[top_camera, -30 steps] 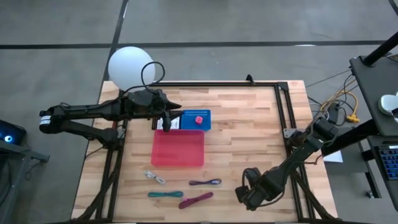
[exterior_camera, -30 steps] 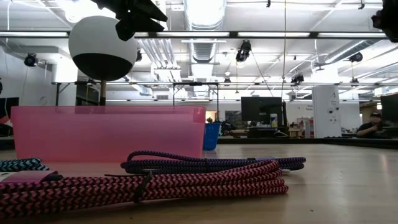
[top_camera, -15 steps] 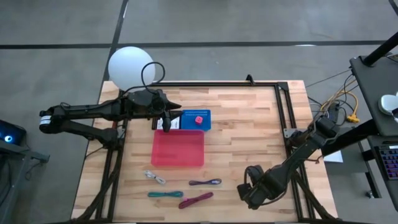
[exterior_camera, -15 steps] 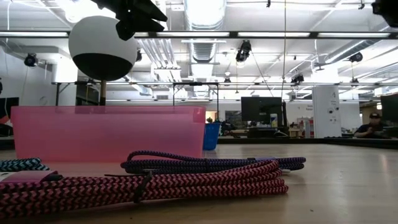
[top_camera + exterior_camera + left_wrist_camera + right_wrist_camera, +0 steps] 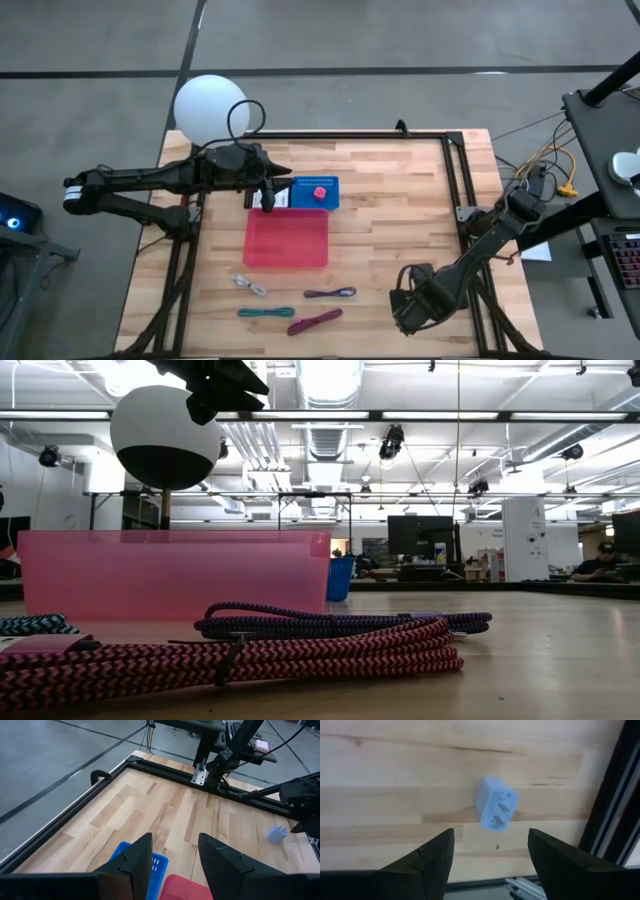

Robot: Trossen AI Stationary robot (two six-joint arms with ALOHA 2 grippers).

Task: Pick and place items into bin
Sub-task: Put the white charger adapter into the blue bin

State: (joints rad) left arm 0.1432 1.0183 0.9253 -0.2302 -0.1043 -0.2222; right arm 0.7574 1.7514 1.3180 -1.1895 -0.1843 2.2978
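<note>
The right gripper (image 5: 487, 857) hovers with fingers spread, the grey-blue lump (image 5: 495, 809) lying just ahead between them, near the table's black edge rail (image 5: 612, 805). The left gripper (image 5: 174, 862), fingers also apart, hangs over the blue tray (image 5: 155, 868); the pink bin (image 5: 287, 238) is cut off there.

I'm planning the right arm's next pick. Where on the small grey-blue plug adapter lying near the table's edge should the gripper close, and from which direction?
Judging by the right wrist view, come straight down on the small grey-blue plug adapter and close across its two flat long sides. It lies alone on the wooden table, tilted, prongs facing up, so turning the open right gripper to match that tilt would probably help.
</note>
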